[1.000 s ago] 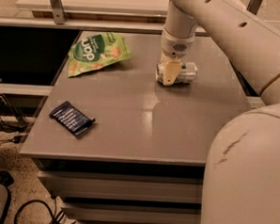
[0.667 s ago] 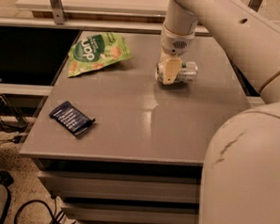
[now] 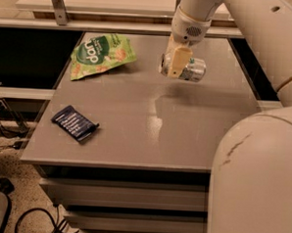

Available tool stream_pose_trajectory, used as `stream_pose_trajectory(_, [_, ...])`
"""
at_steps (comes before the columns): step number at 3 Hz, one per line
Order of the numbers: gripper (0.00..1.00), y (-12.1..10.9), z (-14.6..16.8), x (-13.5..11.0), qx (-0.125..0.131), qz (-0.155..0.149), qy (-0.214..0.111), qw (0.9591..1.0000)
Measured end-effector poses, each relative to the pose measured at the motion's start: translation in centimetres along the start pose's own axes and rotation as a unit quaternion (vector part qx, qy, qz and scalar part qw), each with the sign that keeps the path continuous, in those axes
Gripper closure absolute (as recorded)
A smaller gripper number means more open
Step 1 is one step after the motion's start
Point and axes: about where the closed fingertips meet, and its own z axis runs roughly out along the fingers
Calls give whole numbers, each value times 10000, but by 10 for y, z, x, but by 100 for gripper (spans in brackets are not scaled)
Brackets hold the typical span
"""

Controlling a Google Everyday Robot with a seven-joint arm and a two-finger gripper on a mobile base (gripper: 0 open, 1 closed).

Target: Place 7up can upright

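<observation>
The 7up can (image 3: 191,70) is a small silver can with green markings. It lies on its side, held a little above the grey table (image 3: 146,118) near the back right. My gripper (image 3: 178,66) comes down from above and is shut on the can. One cream finger (image 3: 177,63) crosses the can's front. The can's right end sticks out past the finger.
A green snack bag (image 3: 100,55) lies at the back left of the table. A flat dark blue packet (image 3: 74,122) lies near the left front edge. My arm's large white body (image 3: 260,183) fills the right foreground. Cables lie on the floor at the left.
The gripper has lifted the can slightly off the table; the can stays on its side in its grip.
</observation>
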Motion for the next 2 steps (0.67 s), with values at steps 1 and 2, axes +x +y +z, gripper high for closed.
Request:
stream_pose_trajectory(1, [100, 4, -27, -14, 137, 385, -708, 9967])
stream_pose_trajectory(2, [100, 9, -47, -20, 411, 1011, -1121, 9877])
